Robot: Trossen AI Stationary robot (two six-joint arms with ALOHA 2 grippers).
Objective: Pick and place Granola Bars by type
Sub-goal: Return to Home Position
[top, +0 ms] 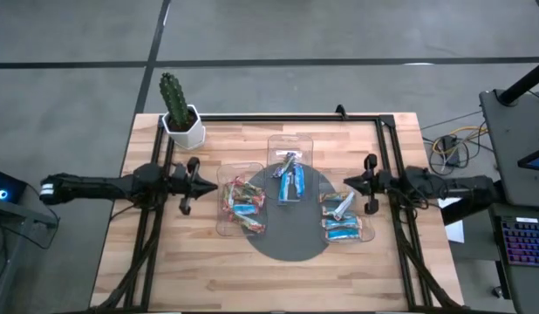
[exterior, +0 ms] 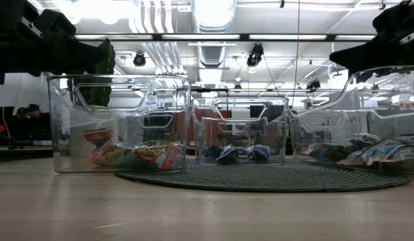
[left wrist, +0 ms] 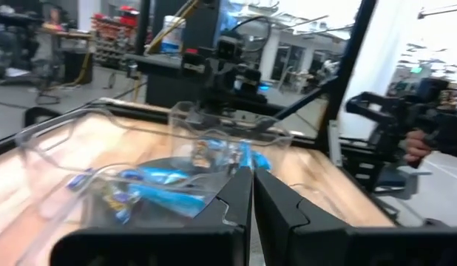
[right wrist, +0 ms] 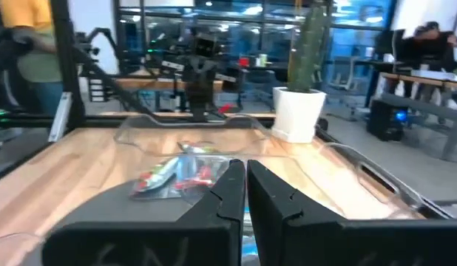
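Shiny wrapped granola bars (top: 243,209) lie in three clear plastic bins (top: 243,169) on the round grey mat (top: 291,235): red-orange left, blue far-middle, blue-silver right. The left gripper (top: 214,185) and right gripper (top: 346,182), both pressed together and empty, flank them. I'd retreat outward, clearing the rims. The green cactus in its white pot (top: 178,113) stands far-left, unobstructive.

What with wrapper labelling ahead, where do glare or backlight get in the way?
High view: even light, bars plain to see. Low view: ceiling lights backlight the scene, and bin walls carry reflections. Left wrist view: a bright background washes out one corner. Right wrist view: lit windows behind, table evenly lit.
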